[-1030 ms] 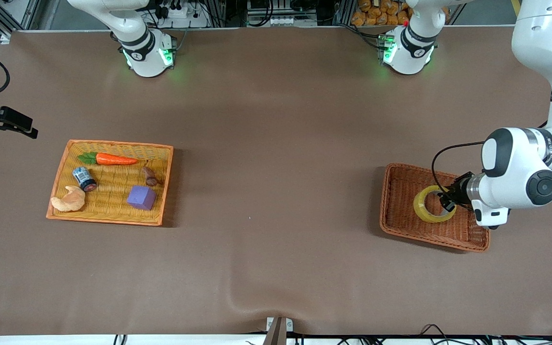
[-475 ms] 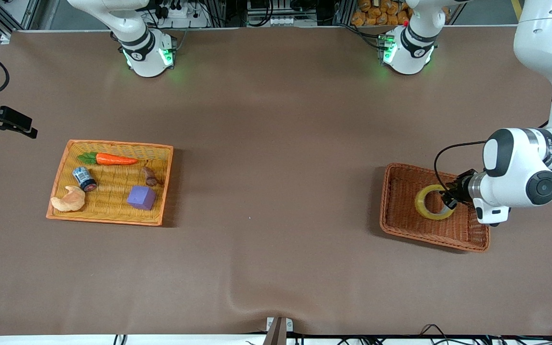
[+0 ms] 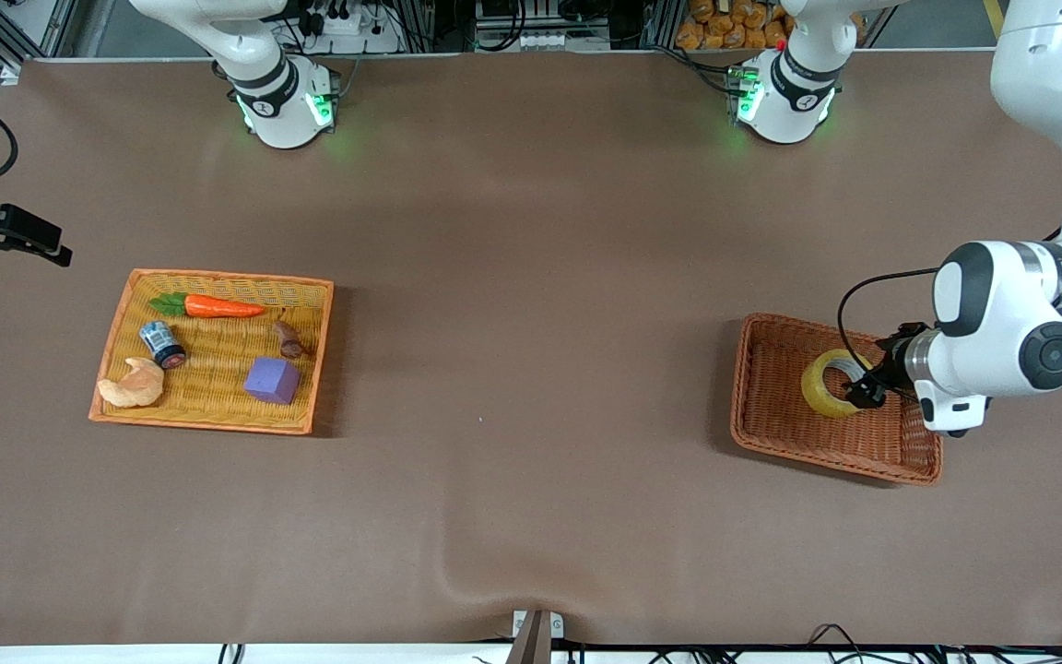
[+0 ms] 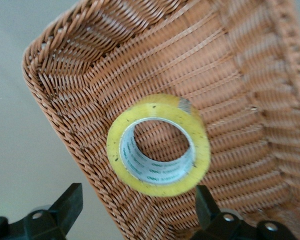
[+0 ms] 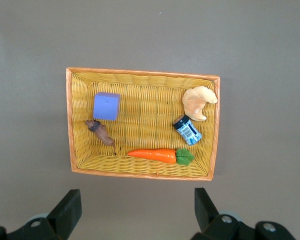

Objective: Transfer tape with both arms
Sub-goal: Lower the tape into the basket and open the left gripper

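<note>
The tape (image 3: 828,384), a translucent yellow roll with a grey-white core, lies in the brown wicker basket (image 3: 775,429) toward the left arm's end of the table. My left gripper (image 3: 866,393) is above the basket beside the roll, fingers open. In the left wrist view the tape (image 4: 157,145) sits just ahead of the open left gripper (image 4: 137,205), one fingertip (image 4: 204,197) close to its rim. My right gripper (image 5: 137,210) is open and empty, high over the table next to the yellow tray (image 5: 140,174); it waits.
The yellow tray (image 3: 218,424) toward the right arm's end holds a carrot (image 3: 218,306), a small blue-white can (image 3: 162,343), a croissant (image 3: 132,385), a purple cube (image 3: 272,380) and a small brown piece (image 3: 289,339). The brown mat has a ripple near the front edge (image 3: 485,572).
The left wrist has shifted slightly toward the left arm's end of the table. The tape has shifted a little and looks smaller, more tilted. The right arm has not moved.
</note>
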